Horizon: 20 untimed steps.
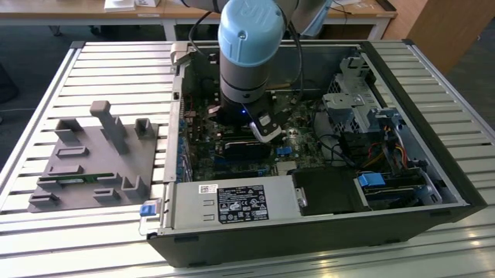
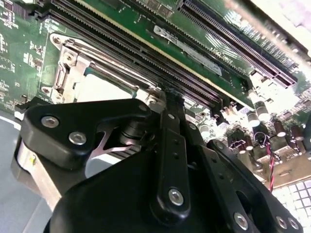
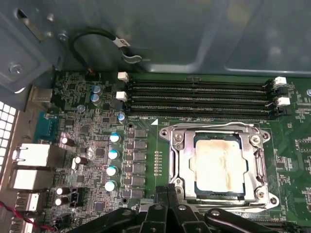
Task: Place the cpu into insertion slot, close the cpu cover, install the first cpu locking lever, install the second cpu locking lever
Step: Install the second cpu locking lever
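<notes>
Tool [image 3: 167,194] tips pressed together on nothing, hanging right at the near edge of the cpu cover [image 3: 181,160], already down over the cpu [image 3: 217,164].

A robotics lab or test workshop, it seems: an open computer case [image 1: 309,174] lies on a slatted metal counter [image 1: 116,69] beside a grey fixture block [image 1: 93,162], with wooden desks [image 1: 155,14] along the back wall.
</notes>
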### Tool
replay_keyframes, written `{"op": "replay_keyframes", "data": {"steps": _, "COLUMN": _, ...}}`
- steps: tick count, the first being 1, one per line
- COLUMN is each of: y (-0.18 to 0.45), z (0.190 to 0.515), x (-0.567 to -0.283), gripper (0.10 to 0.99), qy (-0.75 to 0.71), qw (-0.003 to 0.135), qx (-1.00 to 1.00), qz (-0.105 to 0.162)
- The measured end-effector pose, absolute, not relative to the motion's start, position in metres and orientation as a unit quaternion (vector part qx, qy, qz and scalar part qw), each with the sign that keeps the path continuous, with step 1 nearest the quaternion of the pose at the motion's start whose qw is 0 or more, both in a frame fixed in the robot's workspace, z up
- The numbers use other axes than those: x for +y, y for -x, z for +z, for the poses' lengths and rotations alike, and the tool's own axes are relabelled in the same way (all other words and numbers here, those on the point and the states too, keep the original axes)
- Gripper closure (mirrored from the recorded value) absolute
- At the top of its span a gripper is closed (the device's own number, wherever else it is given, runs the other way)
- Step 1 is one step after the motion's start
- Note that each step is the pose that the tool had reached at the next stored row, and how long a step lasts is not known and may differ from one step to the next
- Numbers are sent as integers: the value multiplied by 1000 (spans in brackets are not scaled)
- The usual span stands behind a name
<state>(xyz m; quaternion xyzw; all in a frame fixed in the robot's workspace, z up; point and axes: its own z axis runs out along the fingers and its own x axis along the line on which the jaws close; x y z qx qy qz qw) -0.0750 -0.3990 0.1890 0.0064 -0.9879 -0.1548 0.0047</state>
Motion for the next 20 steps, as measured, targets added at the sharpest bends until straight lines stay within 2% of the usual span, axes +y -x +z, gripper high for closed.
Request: {"op": "replay_keyframes", "data": {"steps": 20, "y": 75, "z": 227, "x": -399, "gripper": 980, "qy": -6, "qw": 5, "qx": -988, "qz": -155}}
